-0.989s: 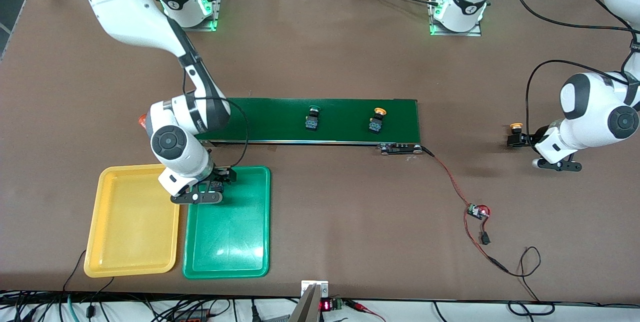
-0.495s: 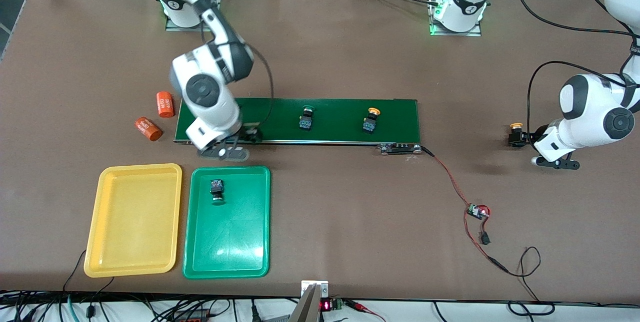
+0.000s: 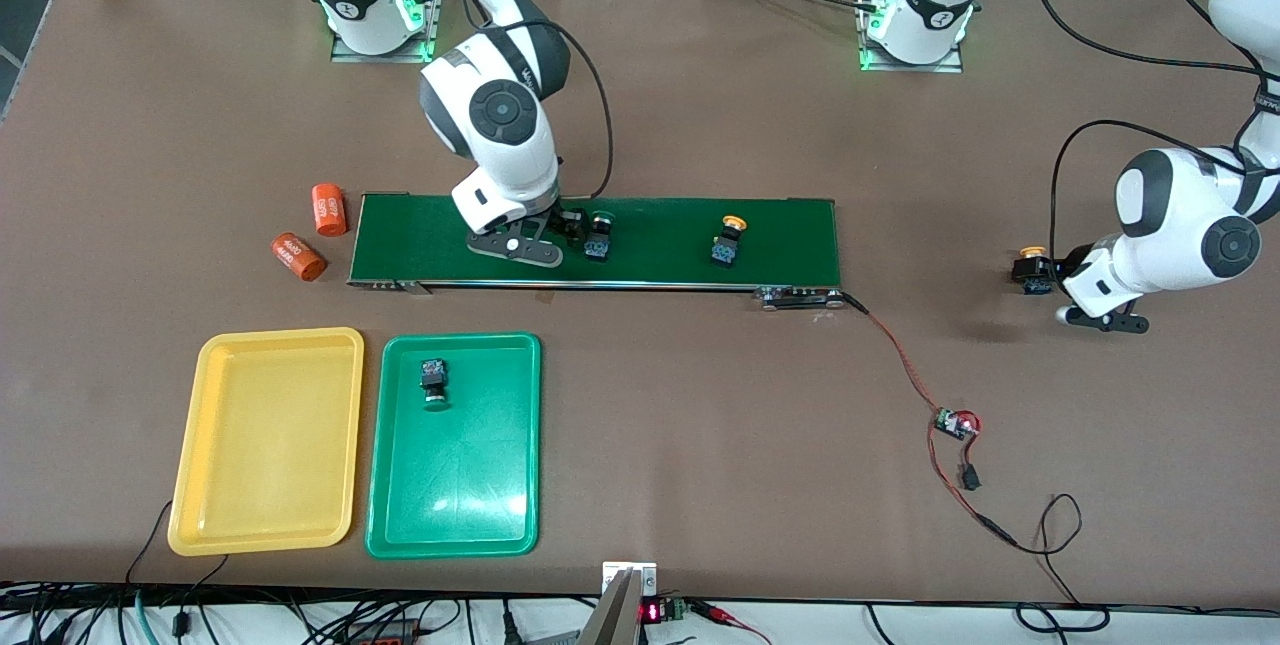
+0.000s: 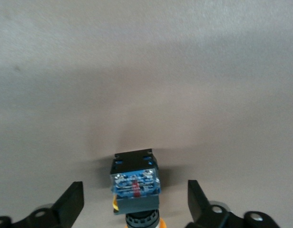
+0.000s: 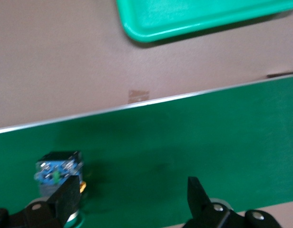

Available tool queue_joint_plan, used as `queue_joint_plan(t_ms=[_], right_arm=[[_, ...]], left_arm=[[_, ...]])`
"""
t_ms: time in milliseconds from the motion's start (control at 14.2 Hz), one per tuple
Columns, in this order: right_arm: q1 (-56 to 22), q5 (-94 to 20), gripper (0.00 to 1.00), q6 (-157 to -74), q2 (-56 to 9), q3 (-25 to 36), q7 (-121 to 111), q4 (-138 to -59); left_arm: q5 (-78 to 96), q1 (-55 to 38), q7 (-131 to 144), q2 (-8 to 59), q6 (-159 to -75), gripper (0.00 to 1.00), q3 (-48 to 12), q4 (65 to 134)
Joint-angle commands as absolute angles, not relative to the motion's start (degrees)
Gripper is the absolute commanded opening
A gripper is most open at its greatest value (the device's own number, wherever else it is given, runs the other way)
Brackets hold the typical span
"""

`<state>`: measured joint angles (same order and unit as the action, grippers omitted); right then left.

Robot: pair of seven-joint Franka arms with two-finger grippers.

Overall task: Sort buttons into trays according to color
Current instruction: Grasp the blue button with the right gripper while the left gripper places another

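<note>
Yellow plastic sits at the lower left of the front view: the yellow tray [image 3: 265, 440] holds nothing, while the green tray [image 3: 455, 445] beside it holds 1 green-capped button [image 3: 434, 383].

At the upper middle, the right gripper [image 3: 555, 237] is low over the conveyor belt [image 3: 660, 243], its fingers spread wide in the right wrist view [image 5: 130, 204], with the second green-capped button [image 3: 599, 235] just beside them rather than between them. To do this pick well, the gripper probably needs to slide toward the button until the blue body [image 5: 58, 172] sits centred in the gap, then close on the body, not the round cap, and allow for any belt travel.

Right of centre, a yellow-capped button [image 3: 728, 239] waits on the belt.

At the far right, the left gripper [image 3: 1060, 290] is low at the table [image 3: 700, 425], fingers apart on either side of another yellow-capped button [image 4: 135, 183]; whether the pads touch it is hard to tell. Squaring up before closing should keep it from twisting.
</note>
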<state>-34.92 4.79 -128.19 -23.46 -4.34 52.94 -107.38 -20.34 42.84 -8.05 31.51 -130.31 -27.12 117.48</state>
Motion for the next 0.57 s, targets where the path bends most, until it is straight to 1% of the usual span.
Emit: queue_joint_plan(t_ms=[0, 71, 141, 212, 283, 424, 495], right_arm=[[-36.5, 4.1, 1.0, -130.3, -23.6, -4.0, 53.9, -108.0], [-36.6, 4.1, 1.0, -131.6, -23.6, -4.0, 53.8, -108.0], [-36.7, 4.0, 1.0, -132.8, -23.7, -4.0, 53.8, -108.0], [-36.9, 4.0, 1.0, -133.6, -24.2, -4.0, 53.9, -108.0], [-36.9, 4.0, 1.0, -134.4, -24.3, -4.0, 53.9, -108.0], [-36.9, 4.0, 1.0, -136.0, -25.4, -4.0, 54.1, -108.0], [-37.0, 4.0, 1.0, -136.8, -26.1, -4.0, 54.1, -108.0]], left_arm=[[-21.7, 43.4, -8.5, 31.2, -130.9, 0.87, -27.8, 118.2], [-21.7, 43.4, -8.5, 31.2, -130.9, 0.83, -27.8, 118.2], [-21.7, 43.4, -8.8, 31.3, -130.8, 0.73, -27.8, 118.2], [-21.7, 43.4, -9.1, 31.3, -130.7, 0.5, -27.8, 118.2], [-21.7, 43.4, -9.7, 31.3, -130.8, 0.37, -27.8, 118.2], [-21.7, 43.4, -11.6, 31.3, -130.9, 0.13, -27.8, 118.2], [-21.7, 43.4, -12.3, 31.2, -130.9, 0.07, -27.8, 117.7]])
